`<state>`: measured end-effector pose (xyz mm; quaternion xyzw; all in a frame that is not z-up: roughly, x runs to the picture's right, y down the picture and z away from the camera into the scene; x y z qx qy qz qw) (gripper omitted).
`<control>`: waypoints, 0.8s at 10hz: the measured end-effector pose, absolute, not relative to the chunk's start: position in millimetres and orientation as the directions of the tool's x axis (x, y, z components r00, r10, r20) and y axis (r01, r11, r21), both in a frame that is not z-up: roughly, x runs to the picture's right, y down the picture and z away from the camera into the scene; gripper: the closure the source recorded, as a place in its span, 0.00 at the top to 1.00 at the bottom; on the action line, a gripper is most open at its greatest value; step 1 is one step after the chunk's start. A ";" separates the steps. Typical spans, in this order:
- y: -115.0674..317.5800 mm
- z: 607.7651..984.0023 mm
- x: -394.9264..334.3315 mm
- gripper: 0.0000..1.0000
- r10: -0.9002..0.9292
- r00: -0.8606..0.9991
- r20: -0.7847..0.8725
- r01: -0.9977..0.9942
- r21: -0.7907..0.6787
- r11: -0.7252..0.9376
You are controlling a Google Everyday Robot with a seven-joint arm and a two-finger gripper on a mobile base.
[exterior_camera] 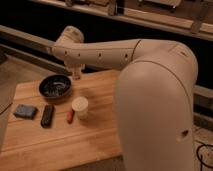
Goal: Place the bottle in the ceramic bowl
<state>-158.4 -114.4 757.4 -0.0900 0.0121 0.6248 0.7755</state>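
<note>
Wooden table (100,135), glossy black bowl (55,88) — gripper (76,75) beside

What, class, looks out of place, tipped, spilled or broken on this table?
Nothing stands out. The bowl and cup stand upright on the table, with no spill in sight. The pincer hangs by the bowl's far rim.

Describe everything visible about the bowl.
The bowl is round, shallow and glossy black, ceramic-looking, with grey-blue mottling inside. It sits upright on the wooden table, toward its far left. The gripper hangs just beyond its right rim, seemingly not touching it.
</note>
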 end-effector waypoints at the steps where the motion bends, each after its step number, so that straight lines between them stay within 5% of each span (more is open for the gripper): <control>1: -109.8 748.7 -171.9 0.00 0.960 0.255 -0.116 -0.961 -0.139 0.238; 8: -69.5 733.5 -242.5 0.00 0.907 0.405 -0.115 -0.902 -0.211 0.376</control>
